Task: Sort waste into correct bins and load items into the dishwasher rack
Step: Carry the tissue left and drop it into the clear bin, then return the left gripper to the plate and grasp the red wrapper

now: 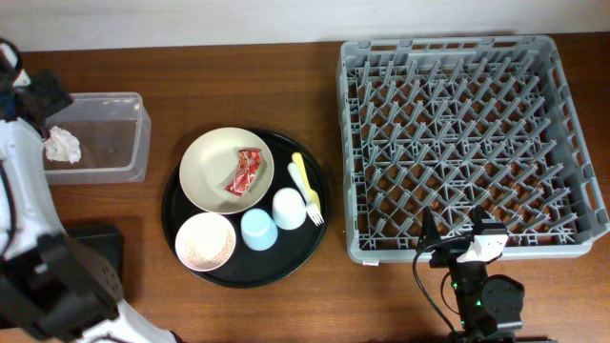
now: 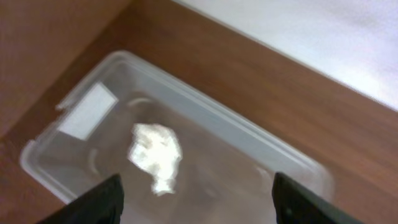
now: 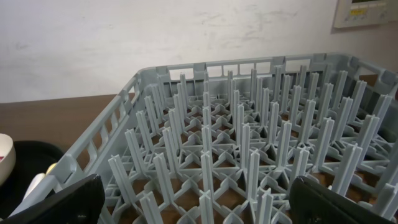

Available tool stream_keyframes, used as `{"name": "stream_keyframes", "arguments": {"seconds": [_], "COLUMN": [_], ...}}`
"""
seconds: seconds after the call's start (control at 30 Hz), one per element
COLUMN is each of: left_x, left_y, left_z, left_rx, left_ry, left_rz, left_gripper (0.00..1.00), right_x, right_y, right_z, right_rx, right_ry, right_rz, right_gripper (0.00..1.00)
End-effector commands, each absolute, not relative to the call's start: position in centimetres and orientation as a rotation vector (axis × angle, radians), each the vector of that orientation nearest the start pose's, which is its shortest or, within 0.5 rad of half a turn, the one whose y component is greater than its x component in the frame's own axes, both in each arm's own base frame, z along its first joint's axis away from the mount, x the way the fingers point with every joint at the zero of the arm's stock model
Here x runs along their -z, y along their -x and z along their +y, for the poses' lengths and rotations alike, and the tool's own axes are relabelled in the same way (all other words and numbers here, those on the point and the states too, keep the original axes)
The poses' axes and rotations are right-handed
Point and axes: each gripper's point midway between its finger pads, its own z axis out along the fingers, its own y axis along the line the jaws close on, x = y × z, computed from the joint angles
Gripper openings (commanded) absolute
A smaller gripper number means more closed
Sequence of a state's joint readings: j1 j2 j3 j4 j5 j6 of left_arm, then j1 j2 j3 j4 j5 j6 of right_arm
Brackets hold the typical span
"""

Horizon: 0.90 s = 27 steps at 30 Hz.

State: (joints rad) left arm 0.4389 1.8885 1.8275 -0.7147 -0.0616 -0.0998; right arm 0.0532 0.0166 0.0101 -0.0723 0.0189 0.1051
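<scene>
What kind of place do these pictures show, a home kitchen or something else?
Probably a lab bench staged as a dishwashing station, not a kitchen: a grey dishwasher rack and a black tray of dishes sit on a wooden table against a plain white wall.

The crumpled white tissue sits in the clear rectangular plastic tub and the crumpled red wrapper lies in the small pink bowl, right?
Not quite. The overhead view shows the crumpled red wrapper on the large cream round plate, not in the small pink bowl. The crumpled white tissue is in the clear rectangular plastic tub.
</scene>
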Motion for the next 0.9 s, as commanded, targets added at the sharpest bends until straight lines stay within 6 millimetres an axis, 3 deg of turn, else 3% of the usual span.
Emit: {"name": "stream_keyframes", "arguments": {"seconds": [0.0,0.17,0.3,0.4,0.6,0.73,0.87], "left_x": [-27.7,-24.8,-23.5,-22.1,-16.0,-15.3,-13.5], "left_y": [-46.2,-43.7,-41.9,-40.5,-37.4,-37.2,-37.0], "left_z": [15.5,3.8,-2.2,-5.0,-10.3,-13.1,-14.1], "left_rx": [-0.052,0.238,0.236,0.179,0.201,0.218,0.218], "left_ry": [0.540,0.319,0.153,0.050,-0.138,-0.239,-0.253], "left_rz": [2.289,2.552,2.674,2.744,2.877,2.852,2.848], "left_gripper": [0.80,0.81,0.81,0.82,0.83,0.83,0.82], "right_x": [-15.4,-15.4,-15.4,-15.4,-15.4,-15.4,-15.4], "right_y": [-24.6,-24.6,-24.6,-24.6,-24.6,-24.6,-24.6], "right_z": [0.6,0.6,0.6,0.6,0.6,0.6,0.6], "right_rx": [-0.095,-0.095,-0.095,-0.095,-0.095,-0.095,-0.095], "right_ry": [-0.079,-0.079,-0.079,-0.079,-0.079,-0.079,-0.079], "right_rz": [1.657,1.657,1.656,1.657,1.657,1.657,1.657], "right_gripper": [0.98,0.98,0.98,0.98,0.98,0.98,0.98]}}
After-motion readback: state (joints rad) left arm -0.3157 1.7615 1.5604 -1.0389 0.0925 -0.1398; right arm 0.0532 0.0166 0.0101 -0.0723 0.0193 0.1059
